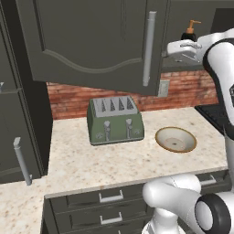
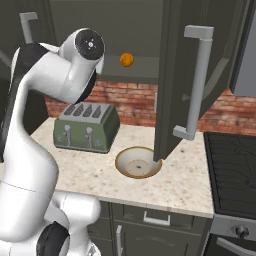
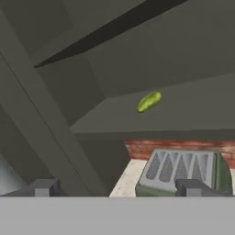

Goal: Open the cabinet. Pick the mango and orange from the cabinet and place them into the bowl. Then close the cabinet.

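Observation:
The cabinet (image 1: 91, 41) stands open, its left door swung out over the counter, and its right door (image 2: 200, 75) hangs open above the bowl. The orange (image 2: 126, 59) rests on the cabinet shelf. In the hand view the green-yellow mango (image 3: 149, 101) lies on that shelf, ahead and slightly right of centre. My gripper (image 3: 118, 189) is open and empty, raised to shelf height in front of the opening, short of the mango. The bowl (image 1: 175, 139) (image 2: 138, 162) sits empty on the counter, right of the toaster.
A green toaster (image 1: 115, 119) (image 2: 87, 129) stands against the brick wall under the cabinet. A soap dispenser (image 1: 189, 31) is up by my hand. A stove (image 2: 232, 165) borders the counter on the right, a tall dark cabinet (image 1: 18, 137) on the left. Drawers (image 1: 112, 196) run below.

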